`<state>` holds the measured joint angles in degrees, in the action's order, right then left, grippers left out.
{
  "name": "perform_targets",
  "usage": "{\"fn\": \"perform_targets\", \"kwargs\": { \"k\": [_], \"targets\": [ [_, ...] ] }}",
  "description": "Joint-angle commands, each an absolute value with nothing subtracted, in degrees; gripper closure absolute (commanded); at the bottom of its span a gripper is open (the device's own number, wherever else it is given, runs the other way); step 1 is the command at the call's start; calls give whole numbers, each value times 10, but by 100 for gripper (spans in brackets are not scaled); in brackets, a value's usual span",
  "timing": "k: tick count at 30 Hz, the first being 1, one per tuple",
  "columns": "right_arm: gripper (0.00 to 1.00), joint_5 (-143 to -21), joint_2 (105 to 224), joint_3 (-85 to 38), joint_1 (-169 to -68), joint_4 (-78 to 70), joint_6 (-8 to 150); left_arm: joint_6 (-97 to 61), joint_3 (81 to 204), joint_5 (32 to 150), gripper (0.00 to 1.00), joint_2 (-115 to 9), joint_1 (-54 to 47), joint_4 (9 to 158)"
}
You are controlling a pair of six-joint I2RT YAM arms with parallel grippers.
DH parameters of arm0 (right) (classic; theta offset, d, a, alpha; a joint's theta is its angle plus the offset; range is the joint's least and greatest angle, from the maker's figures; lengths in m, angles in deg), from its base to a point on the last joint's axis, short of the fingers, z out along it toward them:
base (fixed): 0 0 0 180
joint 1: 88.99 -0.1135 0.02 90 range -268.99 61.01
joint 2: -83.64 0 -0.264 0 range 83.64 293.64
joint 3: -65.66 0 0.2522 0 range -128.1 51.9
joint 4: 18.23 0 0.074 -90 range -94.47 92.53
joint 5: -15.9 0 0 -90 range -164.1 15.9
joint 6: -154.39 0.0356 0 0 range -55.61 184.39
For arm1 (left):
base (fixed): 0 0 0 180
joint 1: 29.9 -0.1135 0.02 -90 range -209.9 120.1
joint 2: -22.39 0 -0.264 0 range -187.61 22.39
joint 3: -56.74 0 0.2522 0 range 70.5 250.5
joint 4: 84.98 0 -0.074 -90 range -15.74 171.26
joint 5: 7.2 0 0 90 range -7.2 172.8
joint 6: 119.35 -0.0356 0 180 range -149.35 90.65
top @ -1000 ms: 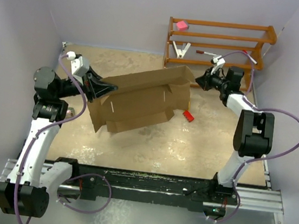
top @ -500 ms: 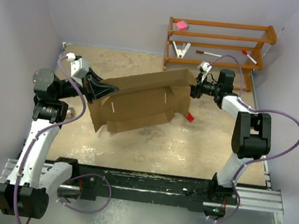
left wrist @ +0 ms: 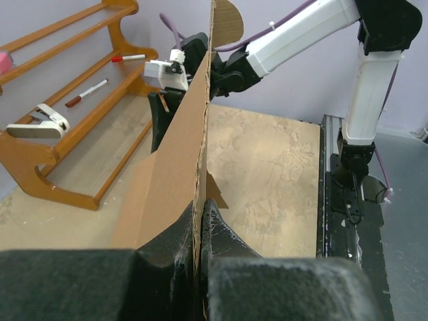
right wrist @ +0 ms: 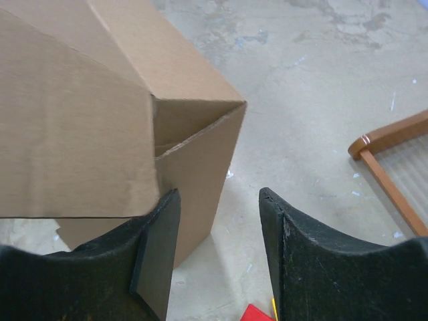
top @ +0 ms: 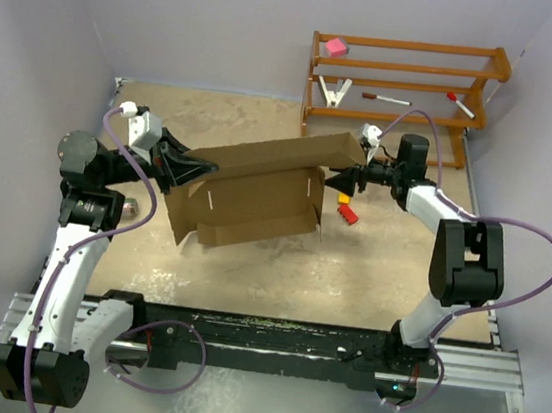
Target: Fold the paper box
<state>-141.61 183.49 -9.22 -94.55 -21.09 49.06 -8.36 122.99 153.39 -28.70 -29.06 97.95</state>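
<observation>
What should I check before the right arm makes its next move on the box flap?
1. Left gripper hold on the paper box: ok, shut on the edge of the raised flap.
2. Right gripper ready to grasp: ok, open and facing the box's corner.
3. Cardboard between the right gripper's fingers: not ok, the corner lies beyond the fingertips.
4. Red block clear of the box: ok, it lies on the table beside the box, apart from it.
5. Box closed: not ok, the flap is up and the inside is open.
</observation>
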Motion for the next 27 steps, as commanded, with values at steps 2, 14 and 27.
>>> {"fn": "perform_targets", "kwargs": {
  "k": [2, 14, 27],
  "targets": [
    [43, -1453, 1803, -75, -949, -247, 476, -77, 1223, 1547, 96, -277, -288, 1007],
    [36, -1452, 1776, 11, -960, -320, 504, -83, 1213, 1561, 96, -269, -281, 1015],
    [34, -1369, 1773, 143, -983, -689, 698, -72, 1205, 1591, 96, -251, -272, 1013]
  ]
}}
